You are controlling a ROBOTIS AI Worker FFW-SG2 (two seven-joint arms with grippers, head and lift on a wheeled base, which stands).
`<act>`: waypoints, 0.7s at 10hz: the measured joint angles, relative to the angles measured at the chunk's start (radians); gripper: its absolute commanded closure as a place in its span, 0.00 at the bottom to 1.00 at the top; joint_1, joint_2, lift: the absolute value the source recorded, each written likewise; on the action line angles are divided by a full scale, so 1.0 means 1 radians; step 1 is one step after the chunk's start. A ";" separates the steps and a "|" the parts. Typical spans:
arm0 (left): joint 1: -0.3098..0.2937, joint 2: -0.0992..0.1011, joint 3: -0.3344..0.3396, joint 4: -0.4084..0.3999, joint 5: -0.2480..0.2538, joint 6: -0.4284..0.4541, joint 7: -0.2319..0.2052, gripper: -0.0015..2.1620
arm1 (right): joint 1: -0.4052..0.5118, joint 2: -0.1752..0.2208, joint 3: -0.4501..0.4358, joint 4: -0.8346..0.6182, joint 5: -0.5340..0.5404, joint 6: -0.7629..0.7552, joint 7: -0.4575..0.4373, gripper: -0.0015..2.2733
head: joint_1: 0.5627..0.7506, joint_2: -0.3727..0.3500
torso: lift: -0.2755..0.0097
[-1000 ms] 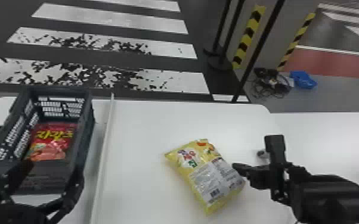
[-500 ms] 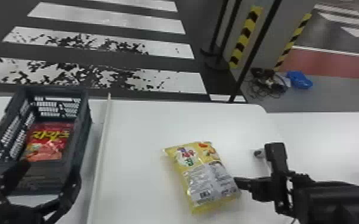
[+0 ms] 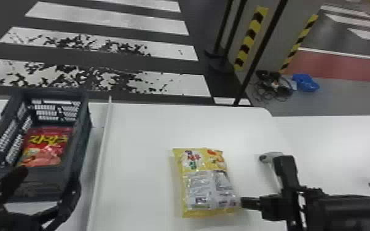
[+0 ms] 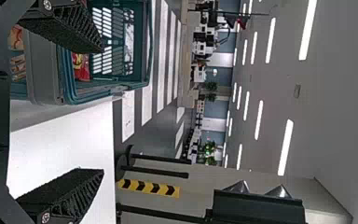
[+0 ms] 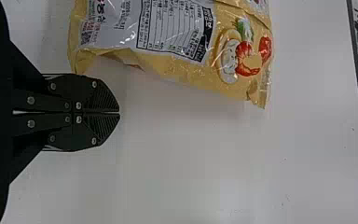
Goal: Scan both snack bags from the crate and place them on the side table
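Over the crate's near end, my left gripper (image 3: 47, 184) stands open with nothing between its fingers; the left wrist view has the same gripper (image 4: 102, 109) with the crate (image 4: 140, 46) beside one finger. Inside the dark crate (image 3: 84, 132) lies a red snack bag (image 3: 47, 147). A yellow snack bag (image 3: 207, 184) lies on the white table, its silver label panel facing up. My right gripper (image 3: 243, 202) is low at that bag's near right corner. In the right wrist view the right gripper (image 5: 119, 113) is shut, empty, alongside the yellow bag (image 5: 191, 70).
A raised white strip (image 3: 100, 159) runs between the crate and the yellow bag. A small pale object with a dark end (image 3: 269, 156) sits behind my right gripper. To the right is another white tabletop (image 3: 341, 147). Black posts (image 3: 256, 55) stand beyond the tables.
The yellow bag has turned clockwise, its near end swinging left and its far edge now roughly level. My right gripper has come nearer to the robot along the bag's right side. The left gripper stays over the crate.
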 measured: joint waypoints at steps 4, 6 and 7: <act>-0.001 0.001 0.000 0.001 0.000 0.000 0.001 0.04 | 0.019 0.005 -0.001 -0.051 -0.001 0.052 0.000 0.99 | 0.70 0.18 | 0.63; -0.001 0.002 -0.001 0.001 0.000 0.000 0.000 0.04 | 0.018 0.007 0.002 -0.056 0.023 0.053 -0.025 0.99 | 0.70 0.16 | 0.63; -0.001 0.003 -0.002 0.001 0.000 0.000 0.000 0.04 | 0.014 0.006 0.002 -0.058 0.053 0.051 -0.041 0.99 | 0.70 0.15 | 0.63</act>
